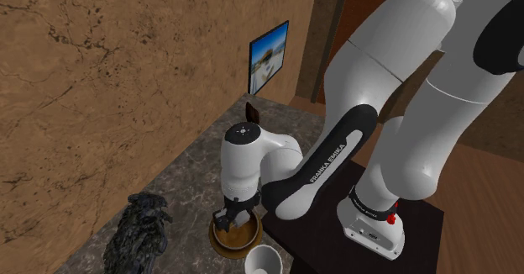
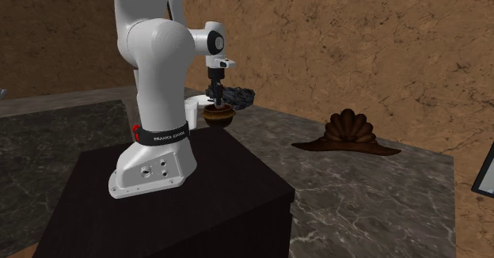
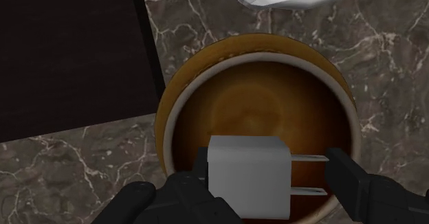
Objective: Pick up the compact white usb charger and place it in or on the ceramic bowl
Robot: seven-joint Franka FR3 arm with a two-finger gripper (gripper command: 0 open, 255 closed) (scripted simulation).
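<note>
A compact white usb charger (image 3: 247, 185) with two metal prongs sits between my black fingers, one finger against its body and the other at the prong tips. My gripper (image 3: 271, 178) is shut on it and holds it just above the inside of the brown ceramic bowl (image 3: 261, 106), near the bowl's rim. In the shoulder view, the gripper (image 1: 234, 222) points straight down into the bowl (image 1: 237, 240) beside the stand. The second exterior view has the gripper (image 2: 214, 96) over the bowl (image 2: 218, 116) behind the stand's far corner.
A white cup (image 1: 262, 260) stands right beside the bowl. A dark ragged object (image 1: 138, 230) lies on the marble counter on the bowl's other side. The black stand (image 2: 174, 193) borders the bowl. A brown fan-shaped piece (image 2: 348, 130) and a framed picture (image 1: 269, 55) lie farther off.
</note>
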